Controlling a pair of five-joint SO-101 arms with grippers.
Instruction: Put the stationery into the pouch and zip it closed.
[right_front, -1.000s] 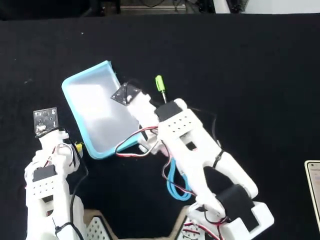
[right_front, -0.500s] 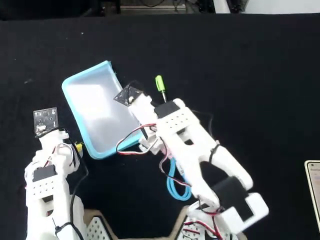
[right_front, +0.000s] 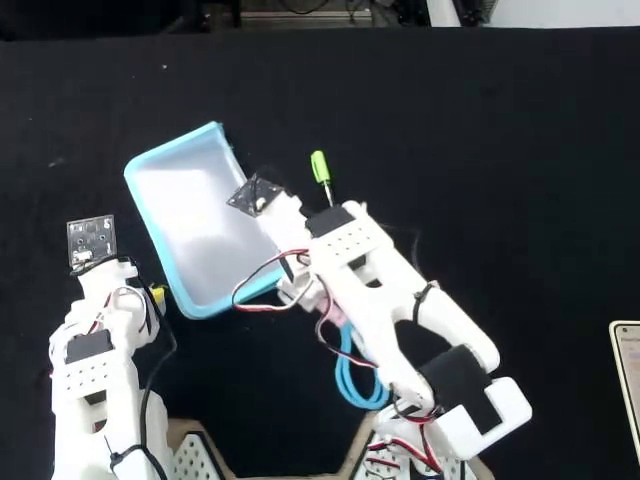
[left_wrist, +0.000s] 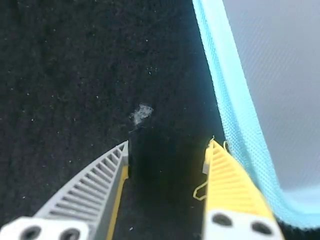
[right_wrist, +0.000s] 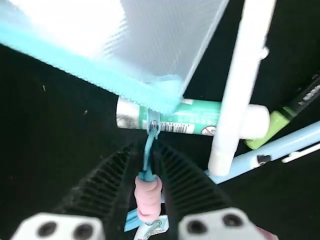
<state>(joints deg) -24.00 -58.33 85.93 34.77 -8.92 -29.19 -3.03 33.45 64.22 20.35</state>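
1. Pouch (right_front: 190, 220): translucent with a blue edge, flat on the black table (right_front: 480, 150), left of centre and skewed. One corner points far-left and the zip end sits at the near-right corner.
2. Right gripper (right_wrist: 146, 149): at that near-right corner. Jaws are nearly closed, gap narrow, clamping the blue strap (right_wrist: 146, 160) that hangs off the zip pull (right_wrist: 152, 122). The pink bead (right_wrist: 148, 194) on the strap sits between the fingers.
3. Left gripper (left_wrist: 169, 146): just beside the pouch's near-left edge (left_wrist: 235, 115). Jaws are wide apart with nothing held, only table between them. The yellow finger (left_wrist: 225, 180) is right next to the blue edge; can't tell if it touches.
4. Stationery is outside the pouch, on the table just right of its zip corner.
   - Teal tube (right_wrist: 175, 117): the pouch corner overlaps one end.
   - White pen (right_wrist: 240, 85): crosses over the tube's other end.
   - Green pen (right_wrist: 280, 120) and light-blue pen (right_wrist: 280, 145): beside the white pen. In the high view the green pen (right_front: 320, 168) pokes out on the far side of the right arm.
5. Blue cord loop (right_front: 352, 375): on the table on the near side of the right gripper, partly under the arm.
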